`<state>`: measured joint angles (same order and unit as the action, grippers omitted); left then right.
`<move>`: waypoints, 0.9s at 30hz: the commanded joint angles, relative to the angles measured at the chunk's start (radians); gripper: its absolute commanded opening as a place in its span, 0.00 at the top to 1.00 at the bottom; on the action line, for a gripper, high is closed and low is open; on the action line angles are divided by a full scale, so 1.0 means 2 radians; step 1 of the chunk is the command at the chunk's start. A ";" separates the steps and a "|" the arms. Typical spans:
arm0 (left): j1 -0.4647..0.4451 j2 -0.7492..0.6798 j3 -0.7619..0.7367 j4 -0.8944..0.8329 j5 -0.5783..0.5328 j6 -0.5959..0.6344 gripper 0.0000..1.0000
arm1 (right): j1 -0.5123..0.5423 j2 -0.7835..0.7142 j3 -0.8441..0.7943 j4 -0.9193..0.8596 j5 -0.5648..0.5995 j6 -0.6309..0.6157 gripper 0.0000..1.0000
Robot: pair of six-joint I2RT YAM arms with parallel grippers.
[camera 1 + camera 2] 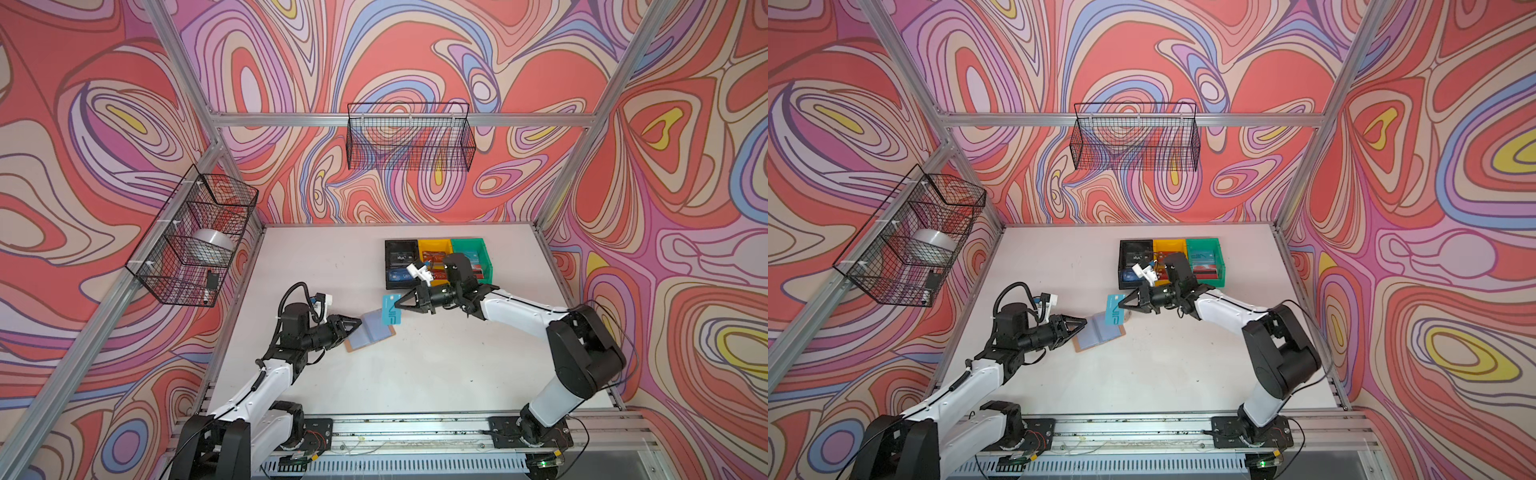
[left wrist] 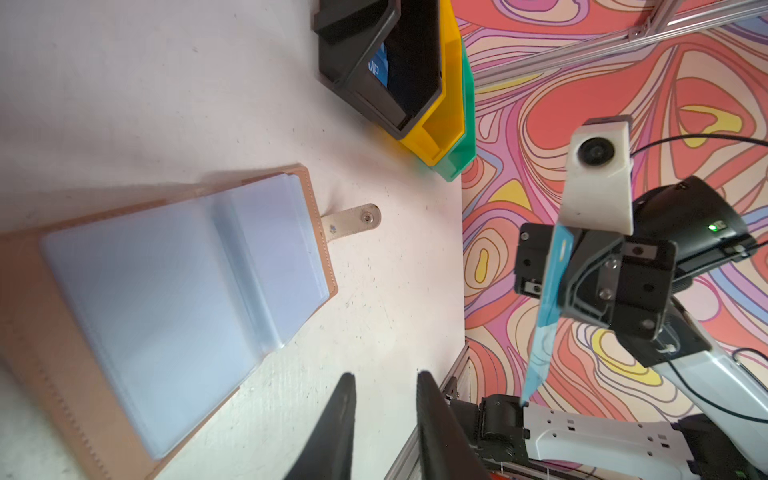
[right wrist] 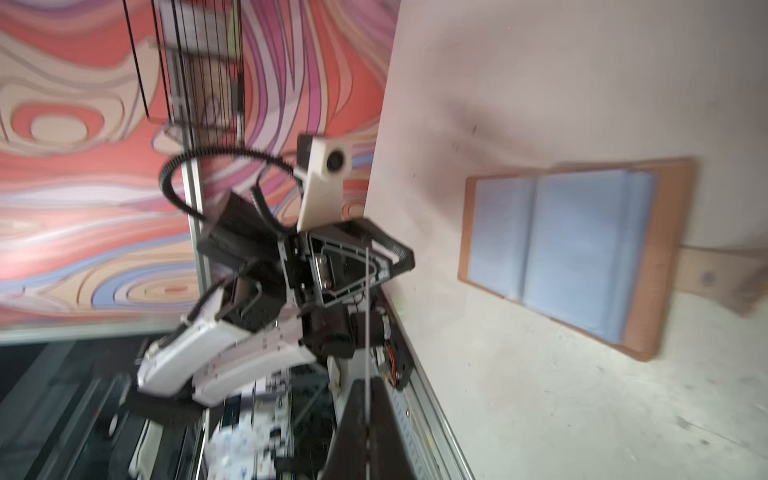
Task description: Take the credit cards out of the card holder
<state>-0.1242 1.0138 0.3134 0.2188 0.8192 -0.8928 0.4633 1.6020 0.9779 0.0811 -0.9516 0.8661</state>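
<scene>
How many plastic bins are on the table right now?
3, in a row at the table's far side: black bin leftmost, yellow bin in the middle, green bin rightmost. The right arm covers part of them; no others show.

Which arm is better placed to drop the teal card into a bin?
Right. The right hand is shut on the card, held in the air out of the holder, with the bins just behind it. The left hand is open, empty, at the holder's edge.
</scene>
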 commanded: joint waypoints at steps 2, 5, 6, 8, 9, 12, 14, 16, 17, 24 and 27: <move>0.002 -0.012 0.010 -0.024 -0.014 0.013 0.70 | -0.057 -0.084 -0.065 0.012 0.178 0.109 1.00; 0.002 -0.010 0.012 -0.023 -0.010 0.015 0.70 | -0.076 -0.127 -0.098 0.053 0.268 0.169 1.00; 0.002 -0.010 0.012 -0.022 -0.009 0.014 0.70 | -0.077 -0.135 -0.094 0.041 0.300 0.180 1.00; 0.003 -0.010 0.011 -0.021 -0.009 0.013 0.71 | -0.077 -0.141 -0.067 -0.013 0.367 0.197 1.00; 0.002 -0.011 0.010 -0.021 -0.009 0.012 0.71 | -0.077 -0.139 -0.046 -0.059 0.403 0.216 1.00; 0.002 -0.016 0.007 -0.020 -0.013 0.010 0.71 | -0.077 -0.124 -0.005 -0.131 0.462 0.234 1.00; 0.002 -0.018 0.005 -0.020 -0.012 0.009 0.71 | -0.077 -0.120 0.006 -0.140 0.492 0.241 1.00; 0.002 -0.022 0.004 -0.021 -0.013 0.008 0.71 | -0.078 -0.124 -0.014 -0.112 0.528 0.283 1.00; 0.002 -0.024 0.002 -0.022 -0.014 0.007 0.71 | -0.077 -0.129 -0.030 -0.089 0.551 0.309 1.00; 0.003 -0.037 0.001 -0.033 -0.023 0.006 0.72 | -0.078 -0.136 -0.065 -0.031 0.661 0.373 1.00; 0.002 -0.035 0.003 -0.033 -0.022 0.005 0.72 | -0.079 -0.124 -0.062 -0.015 0.673 0.370 1.00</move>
<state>-0.1242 0.9501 0.3134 0.1669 0.7841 -0.8845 0.3080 1.3449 0.8486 -0.0124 0.2939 1.5719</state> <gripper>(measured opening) 0.282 0.041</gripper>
